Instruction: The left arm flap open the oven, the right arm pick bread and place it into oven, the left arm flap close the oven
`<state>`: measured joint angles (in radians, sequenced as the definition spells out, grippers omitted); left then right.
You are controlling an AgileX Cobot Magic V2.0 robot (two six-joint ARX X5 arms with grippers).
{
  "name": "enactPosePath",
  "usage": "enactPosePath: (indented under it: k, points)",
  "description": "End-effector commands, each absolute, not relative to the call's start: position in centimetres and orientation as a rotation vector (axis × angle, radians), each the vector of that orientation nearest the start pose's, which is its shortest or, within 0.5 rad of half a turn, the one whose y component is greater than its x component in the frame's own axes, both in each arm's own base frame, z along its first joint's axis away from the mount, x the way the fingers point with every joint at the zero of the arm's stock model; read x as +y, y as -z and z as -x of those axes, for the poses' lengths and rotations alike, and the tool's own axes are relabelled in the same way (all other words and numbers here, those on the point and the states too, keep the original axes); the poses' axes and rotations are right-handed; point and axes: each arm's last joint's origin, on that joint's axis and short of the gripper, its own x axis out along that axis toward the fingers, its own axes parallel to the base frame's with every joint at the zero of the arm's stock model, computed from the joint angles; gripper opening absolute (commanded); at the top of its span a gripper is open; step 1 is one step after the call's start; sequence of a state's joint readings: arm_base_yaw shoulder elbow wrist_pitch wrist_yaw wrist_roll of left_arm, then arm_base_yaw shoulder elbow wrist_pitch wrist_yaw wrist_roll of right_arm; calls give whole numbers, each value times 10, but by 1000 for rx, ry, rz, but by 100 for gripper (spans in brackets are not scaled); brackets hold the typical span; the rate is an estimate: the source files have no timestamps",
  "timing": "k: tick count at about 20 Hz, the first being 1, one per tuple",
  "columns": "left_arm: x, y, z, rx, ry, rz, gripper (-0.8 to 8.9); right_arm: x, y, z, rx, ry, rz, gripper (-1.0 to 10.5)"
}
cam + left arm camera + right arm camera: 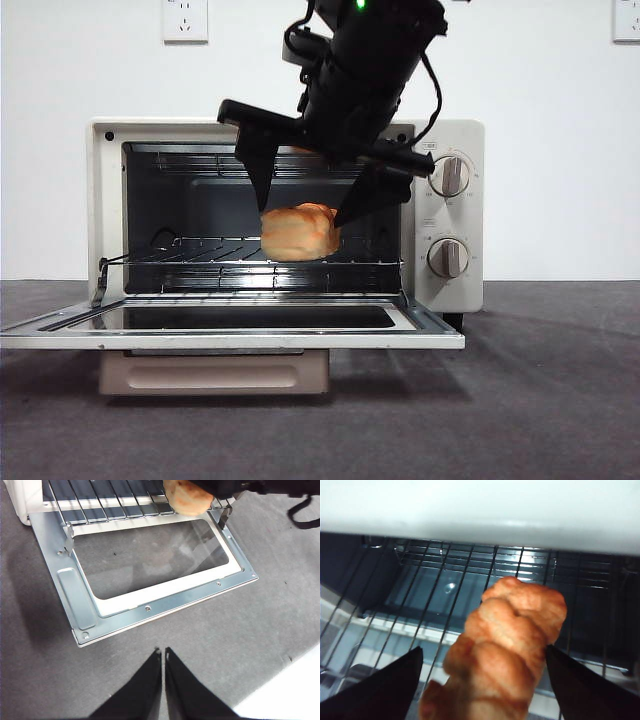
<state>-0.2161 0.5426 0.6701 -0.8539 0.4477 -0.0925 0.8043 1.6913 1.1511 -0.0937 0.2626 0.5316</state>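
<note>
We are spreading our right gripper point(305, 214) wide around the knobbly golden-orange bread point(298, 232) lying on the wire rack point(200, 252) inside the open cream-white oven point(455, 215), left gripper point(163, 655) pinched closed

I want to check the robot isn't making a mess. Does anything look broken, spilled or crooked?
Nothing stands out. The oven door lies flat open, and the bread sits whole on the wire rack. The right claw is open around the bread. The left claw waits shut in front of the door. No crumbs or spills show.
</note>
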Motion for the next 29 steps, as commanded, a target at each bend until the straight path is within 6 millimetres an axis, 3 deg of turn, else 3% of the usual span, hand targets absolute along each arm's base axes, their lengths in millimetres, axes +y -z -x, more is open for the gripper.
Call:
enactPosePath:
  k: [1, 8, 12, 17, 22, 29]
  points:
    - [-34, -270, -95, 753, 603, 172, 15, 261, -253, -256, 632, -377, -193, 393]
    - [-34, -271, -96, 745, 602, 171, 15, 226, -312, -221, 569, -475, -73, 392]
    - [-34, -274, -99, 709, 585, 186, 15, 196, -337, -192, 559, -548, 134, 392]
    - [-34, -278, -105, 660, 538, 215, 15, 165, -336, -162, 620, -698, 146, 392]
    - [-36, -275, -114, 692, 525, 222, 15, 149, -317, -138, 680, -886, 128, 392]
    - [-38, -266, -140, 730, 378, 222, 15, 143, -311, -131, 726, -909, 133, 392]
